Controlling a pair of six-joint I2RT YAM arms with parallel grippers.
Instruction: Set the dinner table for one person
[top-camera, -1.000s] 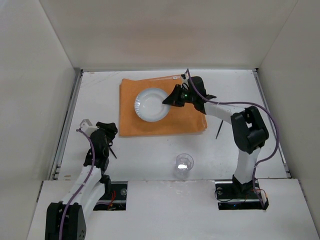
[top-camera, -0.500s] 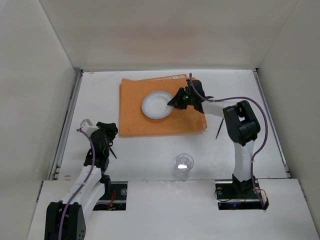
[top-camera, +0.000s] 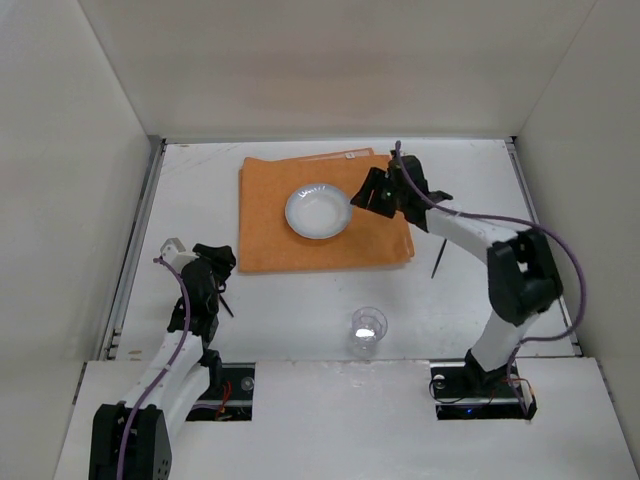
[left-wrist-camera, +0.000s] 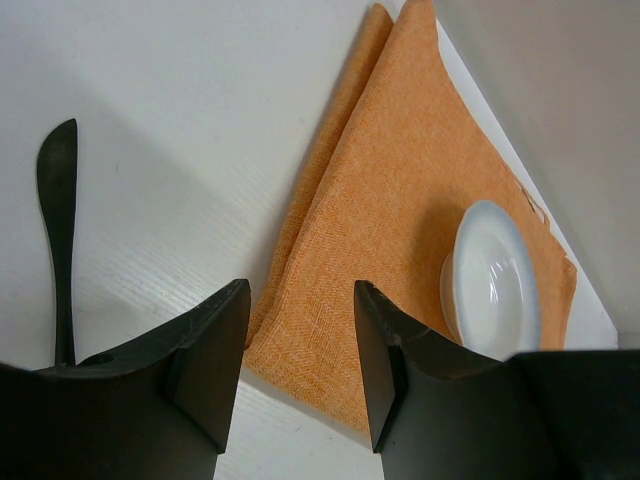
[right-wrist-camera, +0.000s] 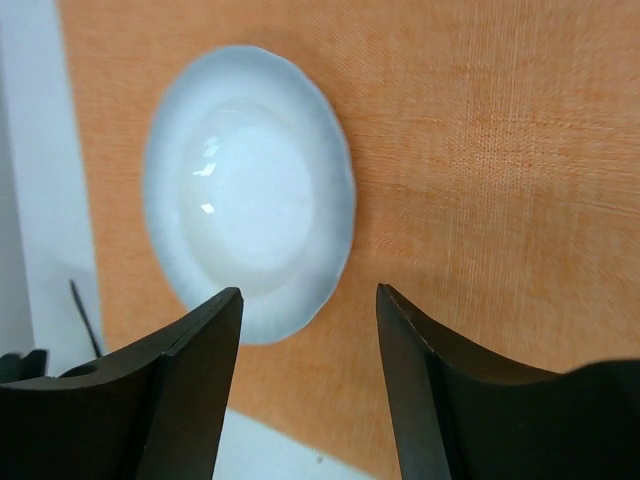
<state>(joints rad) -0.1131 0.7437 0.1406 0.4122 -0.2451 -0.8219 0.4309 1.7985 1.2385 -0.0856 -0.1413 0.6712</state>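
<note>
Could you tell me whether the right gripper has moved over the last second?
Yes. The right gripper has drawn back rightward off the plate, toward the orange placemat's right edge.

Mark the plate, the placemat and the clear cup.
plate (top-camera: 318, 211), top external view, centre of its well.
placemat (top-camera: 270, 250), top external view, bare cloth near its left corner.
clear cup (top-camera: 368, 332), top external view, middle of the cup.
</note>
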